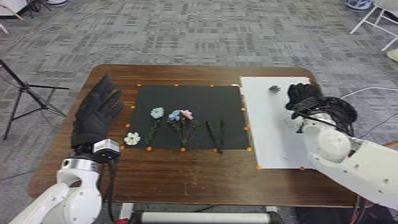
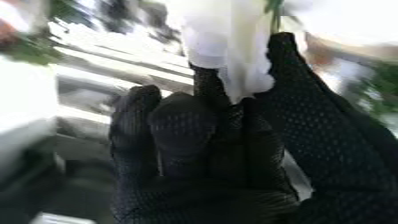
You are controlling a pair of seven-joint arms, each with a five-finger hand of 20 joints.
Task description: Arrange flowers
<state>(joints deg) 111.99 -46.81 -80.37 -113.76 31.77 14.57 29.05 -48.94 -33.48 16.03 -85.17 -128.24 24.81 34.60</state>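
With the right hand (image 1: 304, 96) at the white sheet (image 1: 272, 130), its fingers (image 2: 182, 125) pinching a white flower (image 2: 238, 60), the grip should be light, so petals are not crushed during placing.

"Colours near the left robot hand (image 1: 96, 117)?"

"White flower (image 1: 132, 138), pale blue flower (image 1: 157, 112), pink flower (image 1: 187, 114) (a soft one)."

"And the right robot hand (image 1: 305, 97)?"

"Black mesh, with white petals (image 2: 245, 67) at its fingertips."

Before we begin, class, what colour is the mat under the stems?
The mat is black, seen best in the head view.
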